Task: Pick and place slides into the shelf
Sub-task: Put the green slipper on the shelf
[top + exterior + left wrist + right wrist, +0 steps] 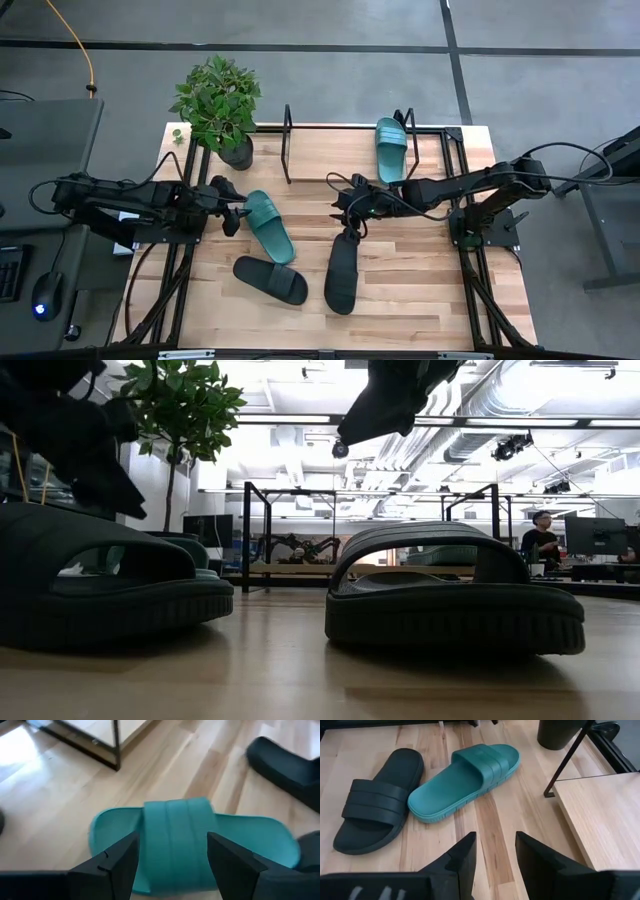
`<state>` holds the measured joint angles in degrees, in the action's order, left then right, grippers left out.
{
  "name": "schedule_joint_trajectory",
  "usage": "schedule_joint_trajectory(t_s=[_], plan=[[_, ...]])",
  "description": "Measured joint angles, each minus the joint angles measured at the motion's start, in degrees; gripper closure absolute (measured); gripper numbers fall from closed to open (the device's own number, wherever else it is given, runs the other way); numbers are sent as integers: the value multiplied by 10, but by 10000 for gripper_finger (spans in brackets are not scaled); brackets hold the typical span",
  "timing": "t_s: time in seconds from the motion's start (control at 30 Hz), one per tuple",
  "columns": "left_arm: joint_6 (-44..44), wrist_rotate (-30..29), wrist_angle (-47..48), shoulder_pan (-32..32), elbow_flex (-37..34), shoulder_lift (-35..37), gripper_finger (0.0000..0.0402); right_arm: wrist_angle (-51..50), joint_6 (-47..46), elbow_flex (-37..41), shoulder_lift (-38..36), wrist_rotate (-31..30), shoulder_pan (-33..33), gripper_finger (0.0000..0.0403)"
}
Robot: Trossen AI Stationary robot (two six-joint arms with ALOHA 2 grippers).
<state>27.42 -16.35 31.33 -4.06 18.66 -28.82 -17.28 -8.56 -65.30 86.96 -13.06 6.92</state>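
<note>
The left pincer [172, 857] hangs spread over a teal slide [192, 845] on the table [420, 290], a finger on either side of its ribbed strap, not yet pinching. The right pincer [495, 852] is spread too, holding nothing, above bare wood near a black slide [342, 270]. Another black slide [270, 280] lies just beside it. One teal slide [391, 148] already sits on the shelf [330, 150]. The step in hand looks like grasping the second teal slide; next, lowering, closing on the strap, then carrying it shelfward.
</note>
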Motion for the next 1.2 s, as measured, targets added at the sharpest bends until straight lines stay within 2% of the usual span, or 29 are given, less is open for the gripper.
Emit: schedule_joint_trajectory(t_s=[0.3, 0.57, 0.8, 0.97, 1.2], plan=[[-12, 78, -29, -100, -15, 0, 186, 0, 0, 0, 0, 0, 0, 276], [-38, 217, -127, -184, -61, 0, 186, 0, 0, 0, 0, 0, 0, 276], [-49, 228, -110, -215, -63, -12, 186, 2, 0, 0, 0, 0, 0, 276], [-51, 249, -163, -215, -95, -29, 186, 9, 0, 0, 0, 0, 0, 276], [-51, 273, -194, -215, -97, -50, 186, 10, 0, 0, 0, 0, 0, 276]])
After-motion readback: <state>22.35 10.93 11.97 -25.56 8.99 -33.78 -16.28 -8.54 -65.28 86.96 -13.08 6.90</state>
